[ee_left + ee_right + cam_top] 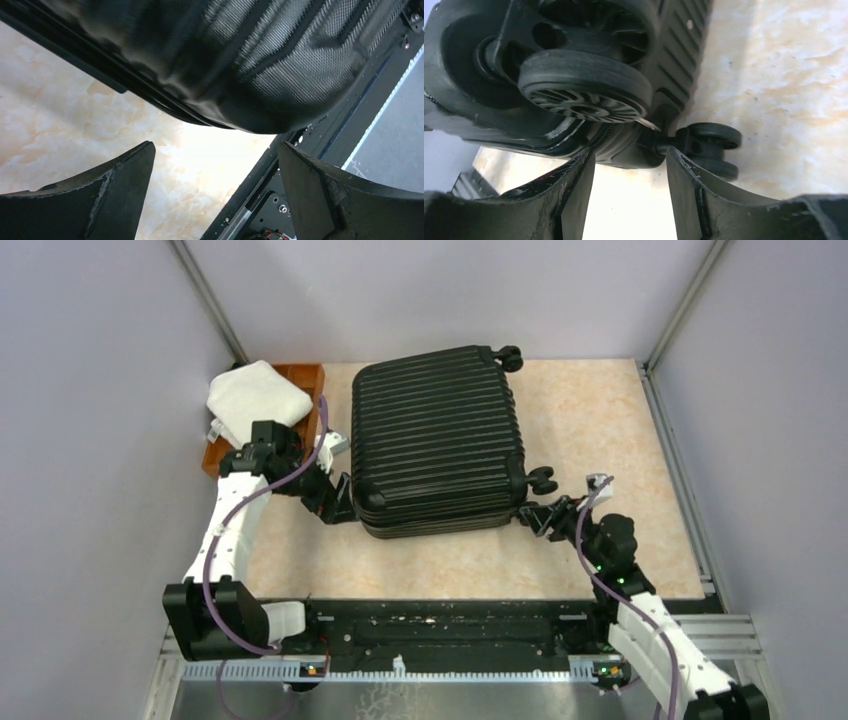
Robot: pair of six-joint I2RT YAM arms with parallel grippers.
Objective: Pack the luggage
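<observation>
One suitcase [435, 440], one tray [306, 378], one cloth [255, 400]

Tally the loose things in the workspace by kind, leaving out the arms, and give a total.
Black suitcase: 1
Brown wooden tray: 1
White folded cloth: 1
Total: 3

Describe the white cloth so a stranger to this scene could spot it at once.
Start at the black suitcase on the table. Left of it, at the far corner, sits a brown tray. The white cloth lies on that tray, the only soft, folded thing there.
</observation>
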